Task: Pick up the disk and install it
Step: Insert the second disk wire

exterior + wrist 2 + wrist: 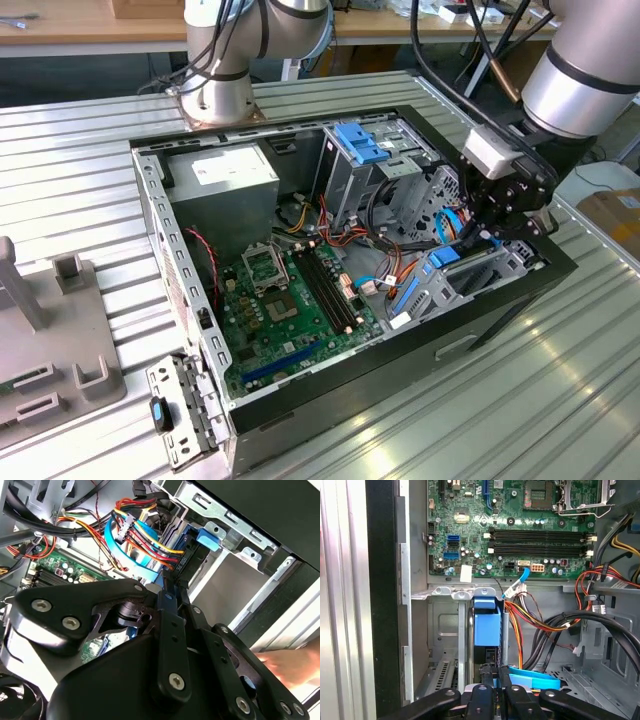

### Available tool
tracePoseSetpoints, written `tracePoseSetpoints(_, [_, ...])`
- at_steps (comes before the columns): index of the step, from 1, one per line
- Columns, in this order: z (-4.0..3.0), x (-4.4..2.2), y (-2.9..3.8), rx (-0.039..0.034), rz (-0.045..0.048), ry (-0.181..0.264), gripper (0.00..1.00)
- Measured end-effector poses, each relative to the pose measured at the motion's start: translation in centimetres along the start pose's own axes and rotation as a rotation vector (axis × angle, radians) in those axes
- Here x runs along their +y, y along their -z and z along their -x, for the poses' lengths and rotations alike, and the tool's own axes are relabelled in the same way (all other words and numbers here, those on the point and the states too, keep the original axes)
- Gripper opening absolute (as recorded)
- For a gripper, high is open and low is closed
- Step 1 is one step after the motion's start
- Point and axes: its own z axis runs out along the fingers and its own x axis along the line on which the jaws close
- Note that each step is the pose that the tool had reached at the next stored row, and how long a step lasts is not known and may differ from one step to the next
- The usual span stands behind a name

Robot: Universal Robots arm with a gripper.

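While the pincer (pixel 487 232) hung inside the computer case (pixel 420 345) by its front wall, its fingers (pixel 490 677) stood narrow, shut at the disk's edge in the first wrist view.

Disk (pixel 487 625) stands edge-on in drive bay: blue rail end shows, metal body and label hidden behind bay walls. Gripper (pixel 492 677) fingertips in first wrist view run close together onto disk's dark edge; contact itself too cramped to judge. In second wrist view gripper's own black linkage (pixel 165 650) covers most of case interior. Pale blurred shape (pixel 290 662) at that picture's edge, a person's hand. In exterior view arm (pixel 585 75) cut off by frame; gripper's tips lost among cables.
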Motion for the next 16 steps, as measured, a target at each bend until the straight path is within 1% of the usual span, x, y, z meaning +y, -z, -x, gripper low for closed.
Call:
tracePoseSetpoints(3, [0.00, 0.00, -0.01, 0.0002, 0.0000, 0.000, 0.16])
tracePoseSetpoints(7, [-0.01, 0.02, -0.22, 0.0006, 0.0001, 0.000, 0.16])
tracePoseSetpoints(14, [-0.01, 0.03, -0.32, -0.0010, -0.0001, 0.000, 0.17])
tracePoseSetpoints(16, [0.00, 0.02, -0.29, -0.0001, 0.0000, 0.000, 0.29])
